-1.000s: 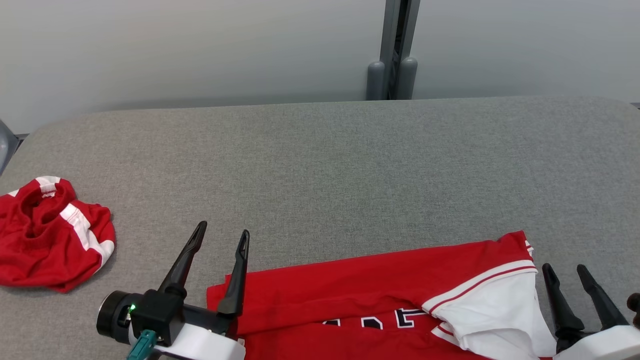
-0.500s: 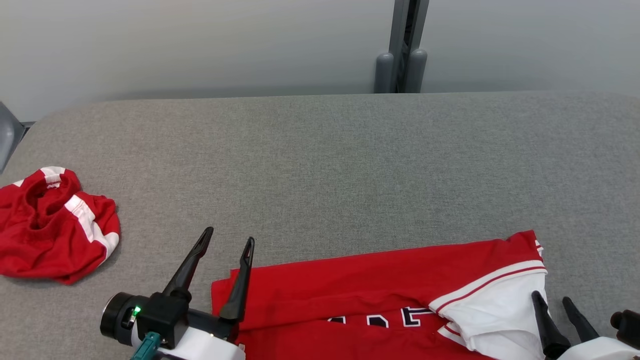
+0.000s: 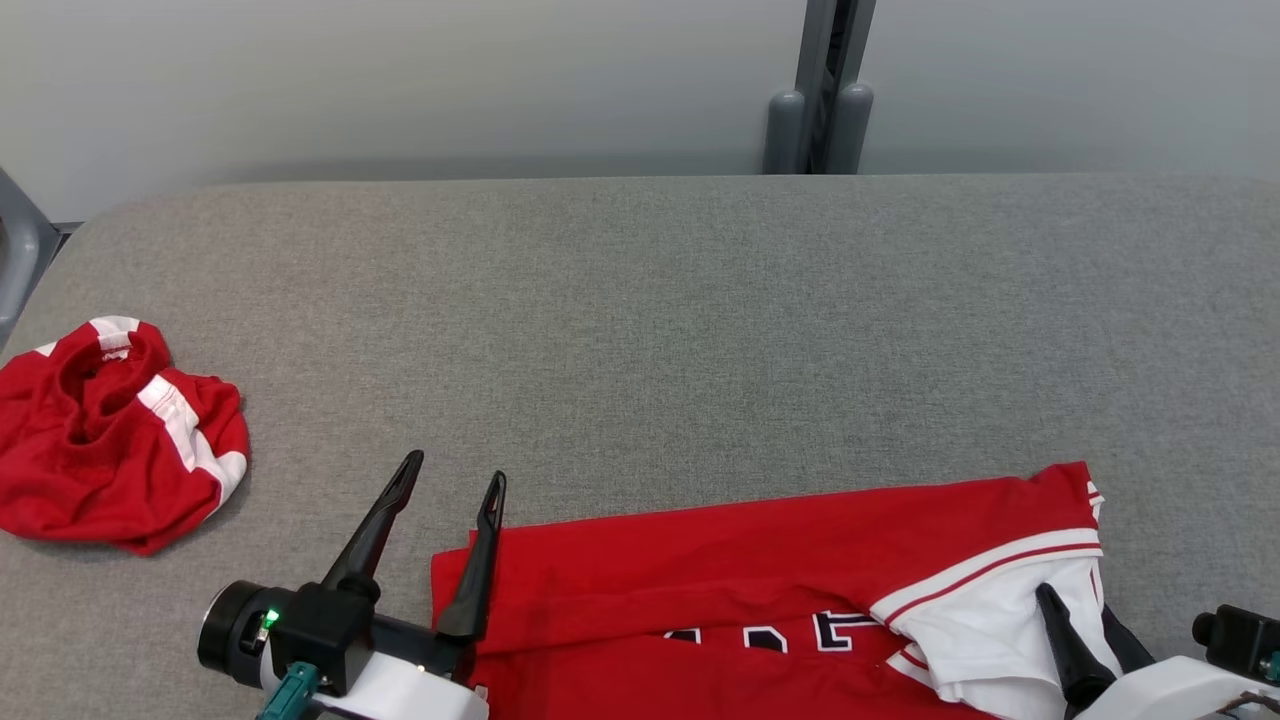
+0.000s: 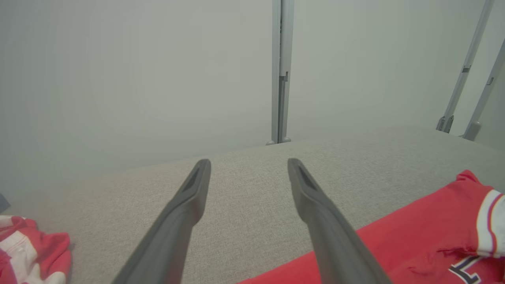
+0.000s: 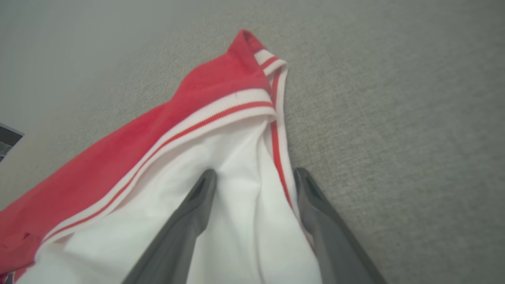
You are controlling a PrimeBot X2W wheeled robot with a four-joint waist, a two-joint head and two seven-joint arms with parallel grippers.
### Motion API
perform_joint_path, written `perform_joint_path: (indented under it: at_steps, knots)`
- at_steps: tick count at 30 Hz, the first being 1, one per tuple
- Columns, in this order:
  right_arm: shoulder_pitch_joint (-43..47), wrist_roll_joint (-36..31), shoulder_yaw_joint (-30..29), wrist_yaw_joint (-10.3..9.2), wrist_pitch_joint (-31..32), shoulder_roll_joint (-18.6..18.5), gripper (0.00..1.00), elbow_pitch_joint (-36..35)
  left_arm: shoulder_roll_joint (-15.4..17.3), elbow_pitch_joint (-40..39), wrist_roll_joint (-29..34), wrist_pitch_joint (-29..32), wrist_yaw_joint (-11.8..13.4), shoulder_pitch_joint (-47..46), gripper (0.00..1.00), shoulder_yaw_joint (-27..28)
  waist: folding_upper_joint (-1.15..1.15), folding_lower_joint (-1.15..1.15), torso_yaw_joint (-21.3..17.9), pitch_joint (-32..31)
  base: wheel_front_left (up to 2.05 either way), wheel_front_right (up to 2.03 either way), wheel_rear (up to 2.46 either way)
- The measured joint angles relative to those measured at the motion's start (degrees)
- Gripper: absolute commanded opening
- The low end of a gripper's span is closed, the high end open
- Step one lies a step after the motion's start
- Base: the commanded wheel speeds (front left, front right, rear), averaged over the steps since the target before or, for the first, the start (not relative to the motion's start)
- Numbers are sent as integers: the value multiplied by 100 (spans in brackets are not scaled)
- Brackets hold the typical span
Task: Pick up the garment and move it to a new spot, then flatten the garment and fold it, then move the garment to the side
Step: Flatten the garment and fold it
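Now the right hand (image 3: 1075,602), fingers wide, has moved from beside the garment (image 3: 750,560) onto its white sleeve (image 3: 990,615), at the worktop (image 3: 640,330) near side; left hand (image 3: 454,468), also wide, remains at the opposite corner: flattening grasp likely next

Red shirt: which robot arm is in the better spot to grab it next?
Probably the right. The right gripper has open fingers on either side of the white sleeve edge of the red shirt. The left gripper, also open, sits at the other corner, mostly over bare table.
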Motion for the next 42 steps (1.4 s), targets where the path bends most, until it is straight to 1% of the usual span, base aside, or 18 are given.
perform_joint_path:
  at_steps: [1, 2, 3, 9, 15, 19, 24, 27, 29, 33, 36, 42]
  knots:
    - [-21, 57, 55, 0, 0, -16, 36, -3, -10, 0, 0, 0, -9, 0, 100, 2, 0, 0, 6, 7, 0, 0, 0]
    - [-40, 92, 108, -1, -1, -44, 13, 1, -18, 1, 4, 0, -24, -2, 100, 1, 0, 0, 14, 15, 0, 0, 0]
    - [-65, 134, 145, -1, -10, -73, 0, 11, -27, 3, 10, 0, -33, -5, 100, 0, 0, 0, 24, 22, 0, 0, 0]
    - [-142, 305, 297, 10, -107, -153, 0, 81, -63, 51, 35, 0, -79, -64, 100, 42, 0, 0, 42, 30, 0, 0, 0]
    - [-201, 460, 294, 10, -168, -261, 0, 81, -91, 79, 53, 0, -121, -79, 100, 76, 0, 0, 40, 25, 0, 0, 0]
    - [-289, 472, 190, 10, -171, -495, 0, 167, -99, 108, 55, 0, -126, -76, 100, 76, 0, 0, 38, -2, 0, 0, 0]
    - [-437, 530, 16, 9, -177, -934, 0, 244, -111, 113, 58, 0, -132, -78, 100, 73, 0, 0, 41, -38, 0, 0, 0]
    - [-524, 578, -87, 9, -177, -1204, 0, 405, -116, 129, 57, 0, -133, -77, 100, 65, 0, 0, 46, -69, 0, 0, 0]
    - [-565, 626, -118, 9, -136, -1296, 0, 522, -121, 129, 55, 0, -148, -77, 100, 59, 0, 0, 54, -87, 0, 0, 0]
    - [-608, 720, -14, 8, -2, -1340, 0, 465, -126, 127, 34, 0, -138, -56, 100, 36, 0, 0, 70, -142, 0, 0, 0]
    - [-609, 962, 16, 8, 100, -1235, 0, 242, -129, 132, 1, 0, -120, -1, 100, 69, 0, 0, 37, -209, 0, 0, 0]
    - [-520, 1240, 261, 8, 486, -1234, 0, -410, -130, 129, -112, 0, -62, 14, 100, 47, 0, 0, -58, -324, 0, 0, 0]
